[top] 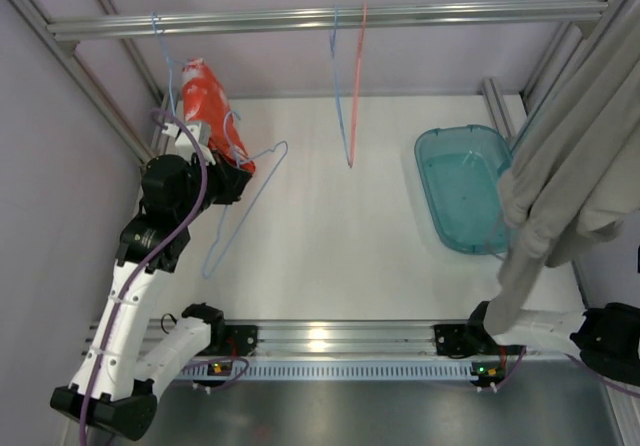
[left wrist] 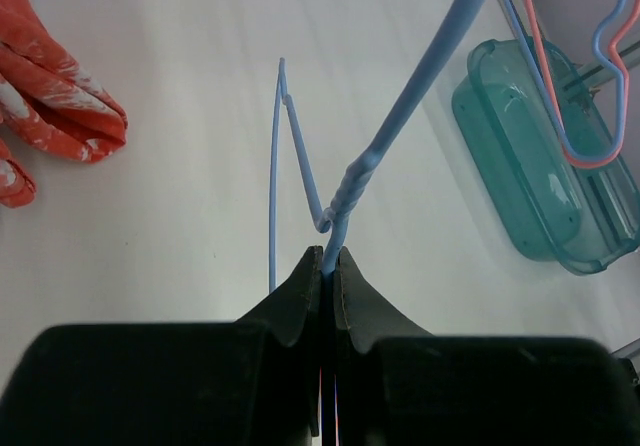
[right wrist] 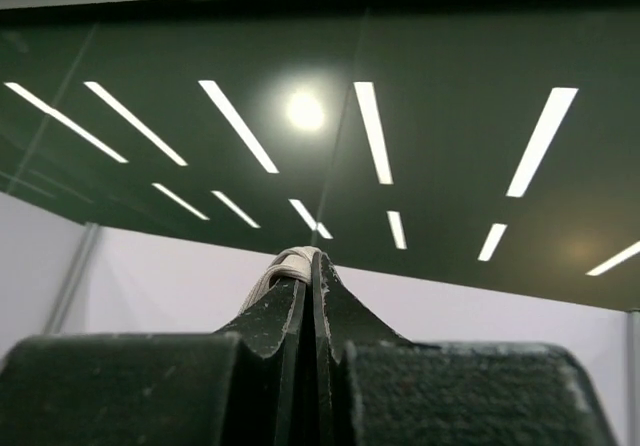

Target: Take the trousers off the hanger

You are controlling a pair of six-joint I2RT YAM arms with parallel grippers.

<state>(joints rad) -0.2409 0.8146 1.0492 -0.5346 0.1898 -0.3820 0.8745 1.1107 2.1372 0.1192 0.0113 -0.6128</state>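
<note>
- The trousers [top: 570, 156], pale grey, hang in a long fold at the right, above the teal tub [top: 425, 181] and well apart from the blue wire hanger [left wrist: 348, 191]; they look free of it already.
- The right end effector [right wrist: 312, 266] is clenched on a pinch of their cloth.
- The left end effector [left wrist: 328, 266] is clamped on the hanger at its twisted neck.
- To finish well, I'd hold the hanger steady and carry the trousers clear without snagging.
- Only the top view shows most of the garment; the left wrist view shows the table [top: 340, 246] too.
- Only the wrist views prove both grips; the right one otherwise sees just the ceiling lights.
</note>
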